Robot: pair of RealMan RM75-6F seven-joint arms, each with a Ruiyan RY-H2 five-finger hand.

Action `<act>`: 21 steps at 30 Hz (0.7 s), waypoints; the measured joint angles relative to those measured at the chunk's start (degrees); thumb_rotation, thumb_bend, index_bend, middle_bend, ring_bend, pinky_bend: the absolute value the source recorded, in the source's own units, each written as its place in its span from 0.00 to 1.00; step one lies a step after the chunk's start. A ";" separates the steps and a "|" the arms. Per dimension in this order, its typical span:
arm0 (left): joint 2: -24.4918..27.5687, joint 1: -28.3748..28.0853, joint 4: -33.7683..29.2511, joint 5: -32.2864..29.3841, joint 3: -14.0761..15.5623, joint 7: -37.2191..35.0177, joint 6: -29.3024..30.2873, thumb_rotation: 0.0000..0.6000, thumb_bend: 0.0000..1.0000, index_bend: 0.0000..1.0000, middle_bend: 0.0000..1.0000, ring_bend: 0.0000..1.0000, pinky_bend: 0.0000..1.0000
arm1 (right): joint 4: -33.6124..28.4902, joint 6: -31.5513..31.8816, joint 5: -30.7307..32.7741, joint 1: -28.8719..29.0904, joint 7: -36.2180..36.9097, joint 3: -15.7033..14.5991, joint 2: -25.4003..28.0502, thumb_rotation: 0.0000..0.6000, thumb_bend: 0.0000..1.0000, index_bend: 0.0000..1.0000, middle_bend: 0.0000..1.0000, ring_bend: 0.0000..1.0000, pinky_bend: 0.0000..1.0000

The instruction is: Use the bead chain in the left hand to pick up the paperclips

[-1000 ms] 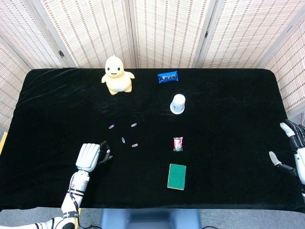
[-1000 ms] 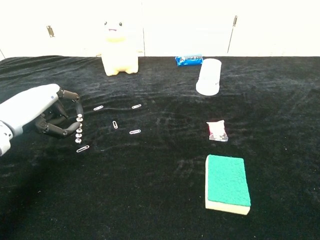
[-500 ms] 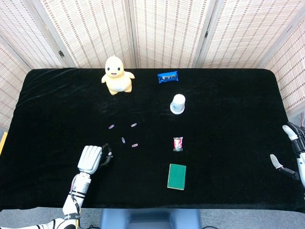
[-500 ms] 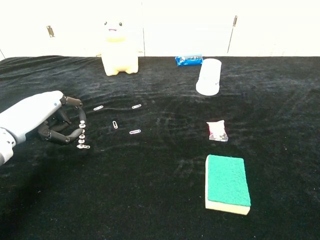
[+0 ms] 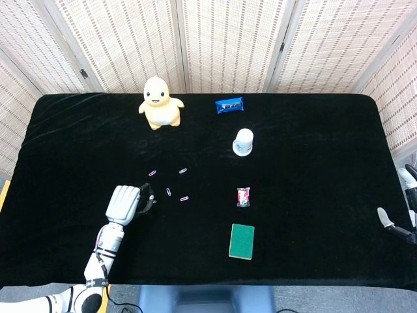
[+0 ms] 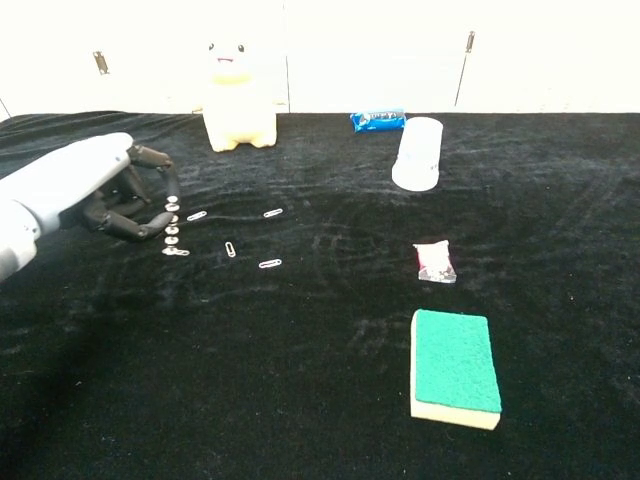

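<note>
My left hand pinches a short silver bead chain, which hangs down from its fingertips. One paperclip clings to the chain's lowest bead, just above the black cloth. Several more paperclips lie to the right of the hand: one close by, one further right, and two nearer the front. My right hand shows only at the right edge of the head view, fingers apart and holding nothing.
A yellow duck toy and a blue packet sit at the back. An upturned white cup stands mid-table. A small red-and-white packet and a green sponge lie to the right of the clips.
My left hand has moved away from the front edge toward the clips, carrying the chain. The clip that lay under the chain now hangs from it. My right hand slid further off the right edge.
</note>
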 measured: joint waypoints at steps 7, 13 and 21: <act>-1.03 -3.46 2.99 -1.52 -2.07 -2.28 -4.46 1.00 0.54 0.77 1.00 1.00 1.00 | 1.53 -0.59 1.85 0.01 2.52 1.06 -0.09 1.00 0.35 0.03 0.08 0.06 0.00; -1.54 -6.12 4.55 -2.52 -3.15 -2.42 -7.25 1.00 0.54 0.77 1.00 1.00 1.00 | 2.38 -0.88 3.95 -0.42 3.39 2.03 -0.40 1.00 0.35 0.01 0.08 0.06 0.00; -2.94 -9.01 7.73 -3.34 -3.95 -4.66 -10.46 1.00 0.54 0.77 1.00 1.00 1.00 | 3.80 -2.09 5.11 -0.54 5.54 2.61 -0.66 1.00 0.35 0.00 0.08 0.06 0.00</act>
